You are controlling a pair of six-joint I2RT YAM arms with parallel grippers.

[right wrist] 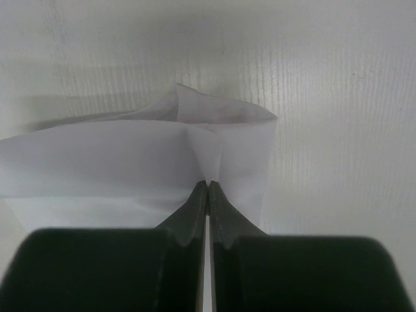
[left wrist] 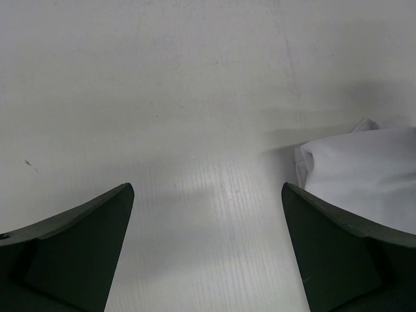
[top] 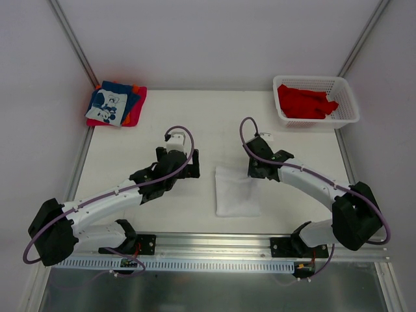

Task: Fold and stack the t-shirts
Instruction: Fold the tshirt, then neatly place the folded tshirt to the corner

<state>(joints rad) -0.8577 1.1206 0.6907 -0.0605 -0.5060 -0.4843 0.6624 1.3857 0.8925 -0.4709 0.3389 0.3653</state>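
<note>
The white t-shirt (top: pixel 237 192) lies partly folded on the bench (top: pixel 195 117), near the centre, between the two arms. The right end effector (right wrist: pixel 207 185) is clenched on a pinch of cloth at the shirt's far right corner. This hold is judged suited to carrying that edge over for a fold. The left end effector (left wrist: pixel 207 190) is released, jaws wide and empty, just left of the shirt, apparently placed to take the opposite corner. The folded stack (top: pixel 116 105) sits far left. Red t-shirts (top: pixel 304 102) wait in the basket (top: pixel 316 123) far right.
</note>
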